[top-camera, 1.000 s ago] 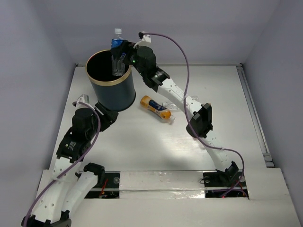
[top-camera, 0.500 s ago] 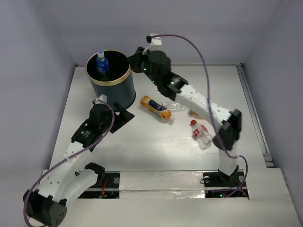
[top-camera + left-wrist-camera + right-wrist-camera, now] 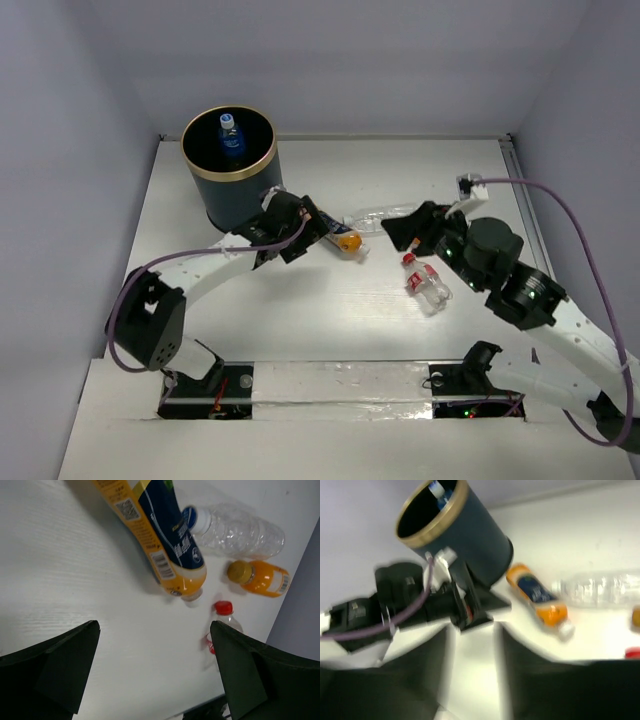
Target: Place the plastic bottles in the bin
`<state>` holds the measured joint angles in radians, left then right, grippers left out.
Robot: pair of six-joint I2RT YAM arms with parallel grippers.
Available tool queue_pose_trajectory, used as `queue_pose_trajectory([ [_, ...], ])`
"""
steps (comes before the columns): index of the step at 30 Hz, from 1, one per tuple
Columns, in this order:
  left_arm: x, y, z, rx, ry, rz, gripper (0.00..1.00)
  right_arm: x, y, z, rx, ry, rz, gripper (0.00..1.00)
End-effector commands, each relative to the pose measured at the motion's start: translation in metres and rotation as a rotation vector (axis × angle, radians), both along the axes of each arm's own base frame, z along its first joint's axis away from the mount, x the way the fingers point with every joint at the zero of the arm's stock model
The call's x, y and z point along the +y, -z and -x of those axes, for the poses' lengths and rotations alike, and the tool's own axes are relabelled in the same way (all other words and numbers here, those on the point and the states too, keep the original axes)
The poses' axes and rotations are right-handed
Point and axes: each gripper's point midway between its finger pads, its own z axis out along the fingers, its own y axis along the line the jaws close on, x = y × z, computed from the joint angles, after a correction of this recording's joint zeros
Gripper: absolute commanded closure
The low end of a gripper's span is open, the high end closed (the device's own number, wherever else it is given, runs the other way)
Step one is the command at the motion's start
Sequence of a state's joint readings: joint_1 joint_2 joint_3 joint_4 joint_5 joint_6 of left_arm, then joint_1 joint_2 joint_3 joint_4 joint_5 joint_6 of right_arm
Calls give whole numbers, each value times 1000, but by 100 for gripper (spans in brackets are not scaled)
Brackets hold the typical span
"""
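Orange bottle [image 3: 170, 550] is laid flat on table just ahead of left gripper [image 3: 154, 625], cap end nearest, long axis slanted away; left arm is placed nearer. Both grippers are held spread, right gripper [image 3: 405, 232] empty. Since earlier: blue bottle [image 3: 231, 135] is dropped in bin [image 3: 200, 168], right arm is withdrawn.

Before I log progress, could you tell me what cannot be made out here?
Bin interior, top view: dark below the blue-capped bottle.
Long orange bottle, top view: half covered by the left fingers.
Small orange bottle, top view: nearly hidden under the right fingers.
Right wrist view: motion blur, labels unreadable.
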<state>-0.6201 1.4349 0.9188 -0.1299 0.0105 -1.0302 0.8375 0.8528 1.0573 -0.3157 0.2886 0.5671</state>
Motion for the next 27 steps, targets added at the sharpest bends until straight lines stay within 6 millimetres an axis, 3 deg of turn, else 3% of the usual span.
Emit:
queue_pose_trajectory([
  [1,-10,-18,-34,-57,-95,44,5,-23,61,31,187,4,26,22],
  [2,-9,-18,-42,-50,-117,45,3,-27,65,37,203,-1,18,15],
  [3,-11,-3,-44,-12,-126,26,1,-27,79,45,244,-22,20,8],
  [5,-11,-4,-57,-7,-165,33,1,-32,78,58,246,-51,-14,6],
  [14,0,13,-89,30,-342,-37,1,-41,81,93,245,-178,2,5],
  [27,0,56,-108,114,-450,-108,1,-40,86,119,237,-310,37,4],
])
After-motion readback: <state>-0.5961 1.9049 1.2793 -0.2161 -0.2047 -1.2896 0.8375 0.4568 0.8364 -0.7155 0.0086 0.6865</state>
